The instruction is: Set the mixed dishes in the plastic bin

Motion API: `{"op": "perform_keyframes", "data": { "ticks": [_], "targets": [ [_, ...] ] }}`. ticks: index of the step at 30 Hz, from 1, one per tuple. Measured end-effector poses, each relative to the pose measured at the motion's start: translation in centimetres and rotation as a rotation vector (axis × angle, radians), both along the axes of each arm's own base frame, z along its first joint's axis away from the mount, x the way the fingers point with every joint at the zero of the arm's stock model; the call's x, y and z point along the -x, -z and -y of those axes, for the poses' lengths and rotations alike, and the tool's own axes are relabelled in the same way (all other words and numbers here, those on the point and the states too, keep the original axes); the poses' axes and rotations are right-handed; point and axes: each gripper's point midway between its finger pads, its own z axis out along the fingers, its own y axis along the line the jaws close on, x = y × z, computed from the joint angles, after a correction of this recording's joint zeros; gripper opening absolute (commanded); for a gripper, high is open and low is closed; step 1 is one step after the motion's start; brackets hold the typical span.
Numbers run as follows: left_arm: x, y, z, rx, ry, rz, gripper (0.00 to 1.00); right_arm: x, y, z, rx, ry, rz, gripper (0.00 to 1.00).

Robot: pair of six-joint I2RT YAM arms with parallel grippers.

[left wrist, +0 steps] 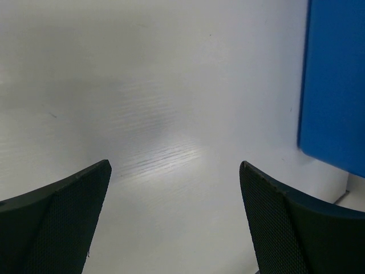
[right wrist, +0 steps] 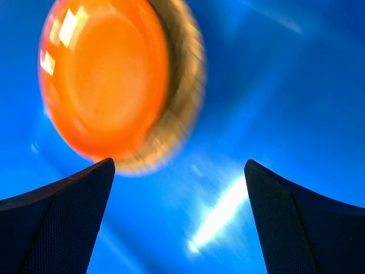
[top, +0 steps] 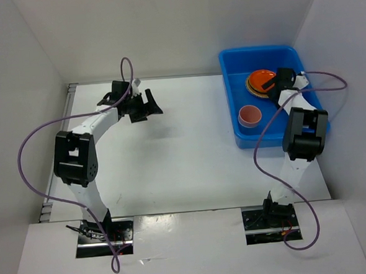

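Observation:
The blue plastic bin [top: 290, 54] stands at the far right of the table. Inside it an orange plate [top: 260, 80] lies on a tan woven tray [top: 257, 92], with a pink cup [top: 250, 115] in front. In the right wrist view the orange plate [right wrist: 102, 80] sits on the woven tray [right wrist: 182, 85], blurred, on the bin floor [right wrist: 285, 85]. My right gripper [top: 281, 81] [right wrist: 179, 188] is open and empty over the bin, beside the plate. My left gripper [top: 145, 106] [left wrist: 174, 194] is open and empty above the table, left of centre. The bin's outer wall [left wrist: 336, 85] shows at the right of the left wrist view. Other dishes are out of view.
White walls enclose the table [top: 184, 149] at the back and on both sides. Purple cables [top: 39, 130] loop from both arms. The arm bases [top: 104, 235] are bolted at the near edge.

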Motion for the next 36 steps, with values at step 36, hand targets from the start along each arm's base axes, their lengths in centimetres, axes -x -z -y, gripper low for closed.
{"op": "perform_keyframes", "data": {
  "ticks": [36],
  "targets": [
    [14.5, -9.9, -1.9, -0.102, 0.013, 0.3, 1.0, 32.5, -26.1, -15.0, 0.218, -0.477, 0.944, 0.99]
  ]
}}
